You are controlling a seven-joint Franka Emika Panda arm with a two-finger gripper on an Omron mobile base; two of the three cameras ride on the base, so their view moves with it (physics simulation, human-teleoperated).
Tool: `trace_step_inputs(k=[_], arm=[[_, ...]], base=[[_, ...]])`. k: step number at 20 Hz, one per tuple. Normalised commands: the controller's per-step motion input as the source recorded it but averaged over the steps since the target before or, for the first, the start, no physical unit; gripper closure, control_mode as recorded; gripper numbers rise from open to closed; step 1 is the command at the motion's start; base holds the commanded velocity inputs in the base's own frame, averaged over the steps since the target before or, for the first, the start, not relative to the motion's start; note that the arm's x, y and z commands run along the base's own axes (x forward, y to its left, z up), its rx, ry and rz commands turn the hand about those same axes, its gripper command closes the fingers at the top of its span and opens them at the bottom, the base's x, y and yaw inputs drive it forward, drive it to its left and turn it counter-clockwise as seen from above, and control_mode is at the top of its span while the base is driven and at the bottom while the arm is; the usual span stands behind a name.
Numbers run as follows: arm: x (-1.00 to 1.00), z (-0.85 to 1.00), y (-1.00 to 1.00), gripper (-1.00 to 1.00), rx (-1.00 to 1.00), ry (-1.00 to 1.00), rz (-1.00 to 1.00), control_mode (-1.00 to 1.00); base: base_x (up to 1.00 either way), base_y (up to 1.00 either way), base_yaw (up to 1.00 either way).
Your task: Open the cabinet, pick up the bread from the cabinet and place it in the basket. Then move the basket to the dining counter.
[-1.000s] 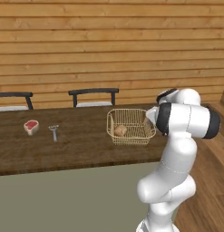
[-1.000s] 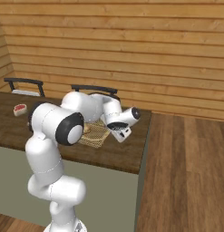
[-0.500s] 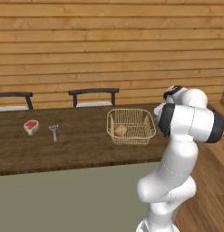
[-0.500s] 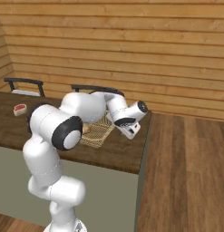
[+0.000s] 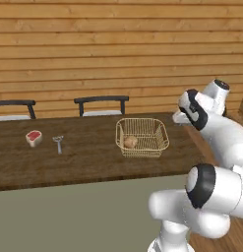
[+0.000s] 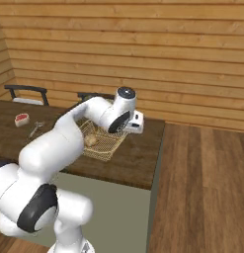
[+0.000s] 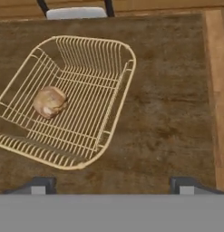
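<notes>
Pale gold wire-mesh basket [image 7: 63, 99] sits on the long dark brown wood-topped counter [image 7: 168, 113], small round tan-brown bread roll [image 7: 50, 101] inside it. End effector [image 7: 112, 185] hovers beside the basket, fingers spread wide, holding nothing.

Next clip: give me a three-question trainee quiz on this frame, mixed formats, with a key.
1. True or false: the bread lies inside the basket.
2. What does the basket rest on? A) the floor B) the dining counter C) a chair
3. Fill in: the gripper has its jaws ____, holding nothing.

Key: 1 true; 2 B; 3 open. Beside the basket, further along the counter, lie a meat piece and a small metal utensil.
</notes>
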Motion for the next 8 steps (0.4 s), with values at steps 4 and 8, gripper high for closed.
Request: trace_step_inputs(k=[4,8], arm=[[-1.0,1.0,0.5,-1.0,-0.51,-0.35,0.2,-1.0],[-1.0,1.0,0.2,-1.0,-0.37,-0.45,0.17,-1.0]], base=[[0.0,0.0,0.0],[0.0,0.0,0.0]])
